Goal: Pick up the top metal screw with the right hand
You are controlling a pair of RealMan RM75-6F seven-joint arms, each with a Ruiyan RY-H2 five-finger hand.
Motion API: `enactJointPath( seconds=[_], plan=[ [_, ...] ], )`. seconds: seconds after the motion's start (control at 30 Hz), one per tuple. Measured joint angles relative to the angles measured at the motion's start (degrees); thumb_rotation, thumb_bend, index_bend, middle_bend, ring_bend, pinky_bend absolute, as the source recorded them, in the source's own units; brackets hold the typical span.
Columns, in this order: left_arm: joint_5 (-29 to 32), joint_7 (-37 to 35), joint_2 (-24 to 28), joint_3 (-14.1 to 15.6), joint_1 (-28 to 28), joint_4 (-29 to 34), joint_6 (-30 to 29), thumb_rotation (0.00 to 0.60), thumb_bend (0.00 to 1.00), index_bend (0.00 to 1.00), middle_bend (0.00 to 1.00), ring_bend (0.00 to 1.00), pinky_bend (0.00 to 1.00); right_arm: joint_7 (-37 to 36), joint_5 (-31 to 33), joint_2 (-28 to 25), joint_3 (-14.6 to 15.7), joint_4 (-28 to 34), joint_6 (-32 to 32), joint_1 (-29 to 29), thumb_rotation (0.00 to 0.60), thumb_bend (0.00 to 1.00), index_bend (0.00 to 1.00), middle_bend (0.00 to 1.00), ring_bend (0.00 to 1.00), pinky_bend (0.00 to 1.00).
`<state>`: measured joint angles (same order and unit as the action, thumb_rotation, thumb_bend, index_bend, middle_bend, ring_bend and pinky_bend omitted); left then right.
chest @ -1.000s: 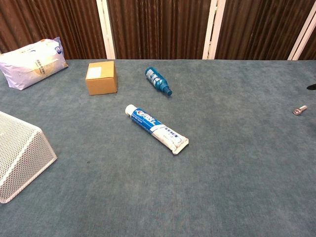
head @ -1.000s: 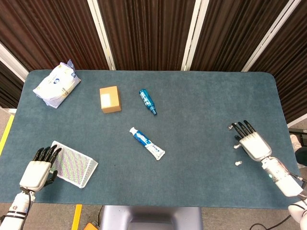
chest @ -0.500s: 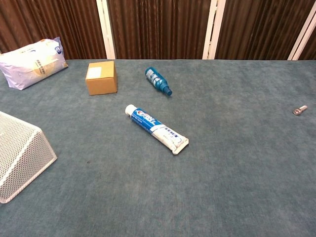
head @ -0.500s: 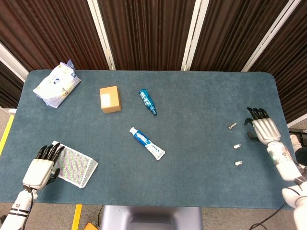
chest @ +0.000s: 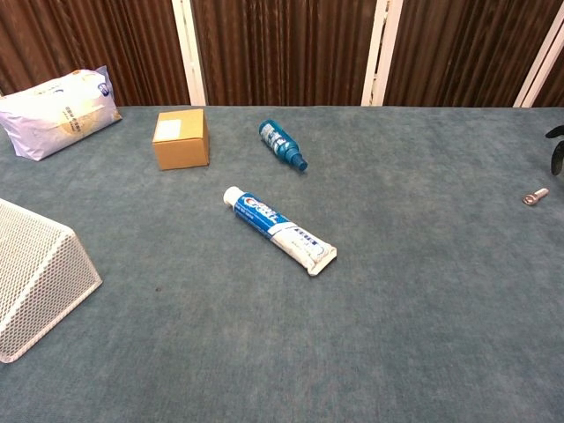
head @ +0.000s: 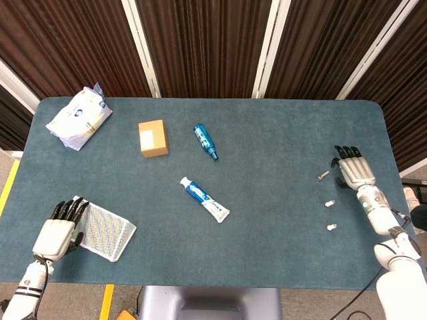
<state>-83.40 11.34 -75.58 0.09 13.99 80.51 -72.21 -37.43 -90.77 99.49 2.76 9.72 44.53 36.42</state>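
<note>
Three small metal screws lie in a column at the table's right side. The top metal screw [head: 322, 176] [chest: 533, 196] lies alone on the cloth, with the middle screw [head: 329, 203] and the bottom screw [head: 331, 227] nearer the front edge. My right hand [head: 353, 171] hovers just right of the top screw, fingers spread and pointing away, holding nothing; in the chest view only its dark fingertips [chest: 557, 145] show at the right edge. My left hand [head: 60, 227] rests open at the front left, beside the mesh basket.
A white mesh basket [head: 103, 229] lies on its side at the front left. A toothpaste tube [head: 204, 199], a blue bottle [head: 205, 141], a cardboard box [head: 153, 138] and a white packet [head: 80, 118] lie across the middle and far left.
My right hand has swung from beside the lower screws toward the far edge, now level with the top screw and just right of it. The left hand barely shifted.
</note>
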Motion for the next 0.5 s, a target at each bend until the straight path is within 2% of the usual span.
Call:
enactJointPath(
  seconds=[0.5],
  plan=[
    [1.97, 1.18, 0.19, -0.27, 0.39, 0.52, 1.63, 0.6, 0.48, 0.0, 0.0, 0.0, 0.08, 0.93, -0.28, 2.35, 0.46, -1.6, -4.68, 1.66, 0.6, 0.46, 0.47, 0.14, 0.0, 0.08]
  ],
)
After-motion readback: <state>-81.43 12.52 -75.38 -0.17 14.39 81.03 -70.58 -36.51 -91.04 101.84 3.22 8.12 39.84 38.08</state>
